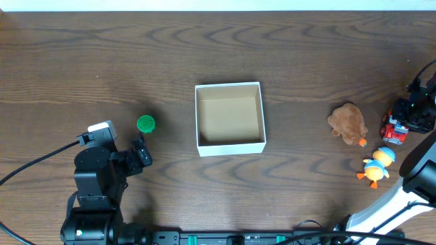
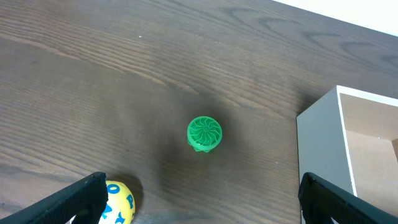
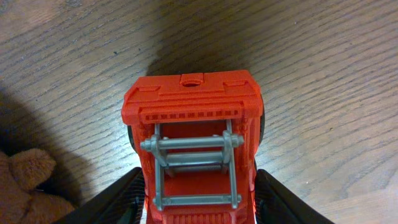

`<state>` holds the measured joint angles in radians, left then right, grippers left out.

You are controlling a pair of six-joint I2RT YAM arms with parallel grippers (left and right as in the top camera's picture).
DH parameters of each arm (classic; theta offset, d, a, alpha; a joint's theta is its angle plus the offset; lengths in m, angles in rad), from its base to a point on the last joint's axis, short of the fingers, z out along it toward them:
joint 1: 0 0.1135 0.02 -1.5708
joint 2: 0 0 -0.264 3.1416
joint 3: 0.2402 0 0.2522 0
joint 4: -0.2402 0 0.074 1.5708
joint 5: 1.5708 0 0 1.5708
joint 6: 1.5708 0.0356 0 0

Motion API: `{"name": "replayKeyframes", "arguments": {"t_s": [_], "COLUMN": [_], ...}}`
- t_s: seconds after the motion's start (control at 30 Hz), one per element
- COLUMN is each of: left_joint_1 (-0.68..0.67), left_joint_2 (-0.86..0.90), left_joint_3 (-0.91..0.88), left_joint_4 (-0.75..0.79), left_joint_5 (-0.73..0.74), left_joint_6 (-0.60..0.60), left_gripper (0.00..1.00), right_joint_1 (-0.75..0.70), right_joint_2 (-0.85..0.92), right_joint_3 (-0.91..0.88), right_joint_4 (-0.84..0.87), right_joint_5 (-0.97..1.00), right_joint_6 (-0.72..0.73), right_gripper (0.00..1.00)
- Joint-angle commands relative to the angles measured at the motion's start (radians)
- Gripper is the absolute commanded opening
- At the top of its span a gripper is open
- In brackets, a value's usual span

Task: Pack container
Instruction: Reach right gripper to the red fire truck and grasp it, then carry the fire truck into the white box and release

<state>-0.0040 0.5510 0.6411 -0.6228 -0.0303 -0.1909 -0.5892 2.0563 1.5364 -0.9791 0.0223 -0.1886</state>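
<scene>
The container (image 1: 229, 147), a white-walled open box with a tan inside, stands at the table's middle and holds nothing; its corner also shows in the left wrist view (image 2: 320, 143). My right gripper (image 3: 198, 205) is closing on a red toy fire truck (image 3: 193, 124) with a grey ladder, which rests on the table at the far right (image 1: 394, 128). My left gripper (image 2: 202, 205) is open and empty, raised over the table left of the container. A green round toy (image 2: 204, 133) lies ahead of it (image 1: 146, 123). A yellow ball with blue letters (image 2: 118, 202) lies on the table below its left finger.
A brown plush toy (image 1: 348, 122) lies just left of the truck, and its edge shows in the right wrist view (image 3: 25, 186). A yellow and blue duck toy (image 1: 377, 165) lies in front of them. The right arm's link crosses the table's lower right corner.
</scene>
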Motion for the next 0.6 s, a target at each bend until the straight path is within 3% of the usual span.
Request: {"name": "replayKeyframes", "arguments": {"t_s": [0.0, 0.2, 0.57], "left_joint_1": [-0.004, -0.004, -0.004], "left_joint_2": [0.003, 0.003, 0.003], "left_joint_3": [0.024, 0.024, 0.024], "left_joint_4": [0.003, 0.003, 0.003], "left_joint_5": [-0.004, -0.004, -0.004], "left_joint_6": [-0.010, -0.010, -0.010], "left_gripper": [0.98, 0.98, 0.98], "right_joint_1": [-0.006, -0.006, 0.019], "right_joint_2": [0.005, 0.004, -0.080], "right_joint_3": [0.014, 0.014, 0.029], "right_joint_4": [-0.004, -0.004, -0.005], "right_joint_5": [-0.005, -0.039, -0.058], "right_joint_6": [0.018, 0.019, 0.043], "right_gripper": [0.52, 0.40, 0.07]}}
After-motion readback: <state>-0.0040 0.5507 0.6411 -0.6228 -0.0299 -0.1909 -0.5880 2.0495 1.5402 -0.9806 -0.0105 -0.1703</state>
